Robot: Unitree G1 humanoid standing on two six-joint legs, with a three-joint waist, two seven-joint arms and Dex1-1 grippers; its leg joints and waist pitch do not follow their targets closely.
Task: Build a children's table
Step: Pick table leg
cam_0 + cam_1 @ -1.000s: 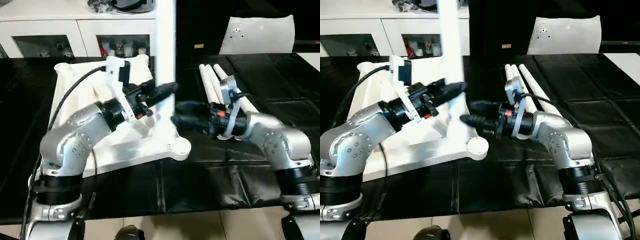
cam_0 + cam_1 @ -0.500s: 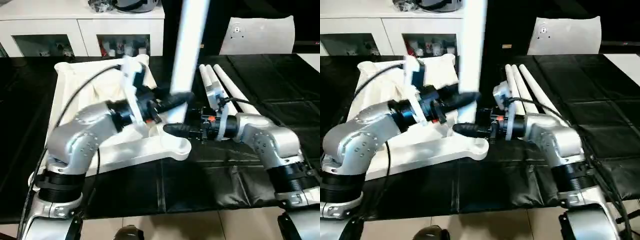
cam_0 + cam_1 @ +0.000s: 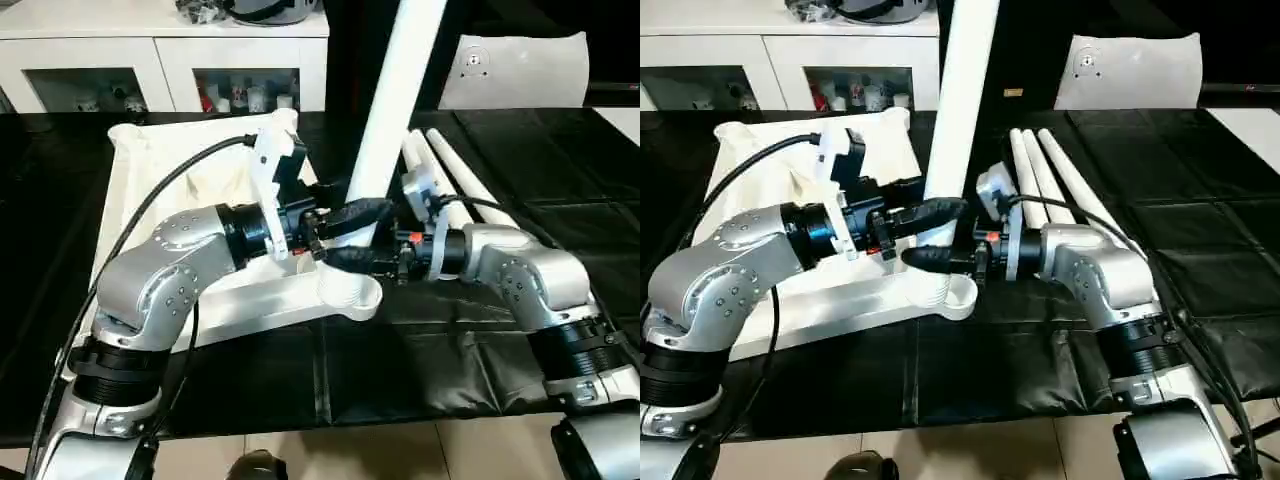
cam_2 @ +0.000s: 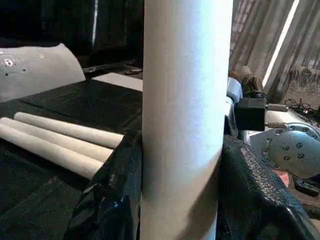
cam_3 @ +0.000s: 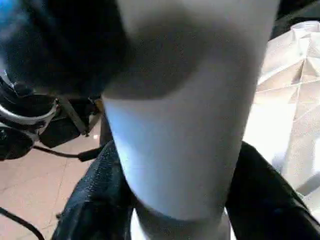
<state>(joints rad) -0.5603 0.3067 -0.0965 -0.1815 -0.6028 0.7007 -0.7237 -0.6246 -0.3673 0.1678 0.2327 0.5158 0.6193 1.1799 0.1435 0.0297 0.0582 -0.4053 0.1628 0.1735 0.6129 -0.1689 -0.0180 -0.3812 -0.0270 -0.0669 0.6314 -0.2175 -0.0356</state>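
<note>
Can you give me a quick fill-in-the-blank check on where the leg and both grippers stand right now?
1. The left gripper is shut on a white ____.
2. The leg stands over the tabletop's corner ____.
3. On the black work table, ____ spare legs lie side by side.
4. The right gripper has a finger on each ____ of the leg.

Missing words: leg; socket; three; side

Upright leg [image 3: 392,110] runs off the top edge; its foot shows below the fingers [image 3: 358,212].
</note>
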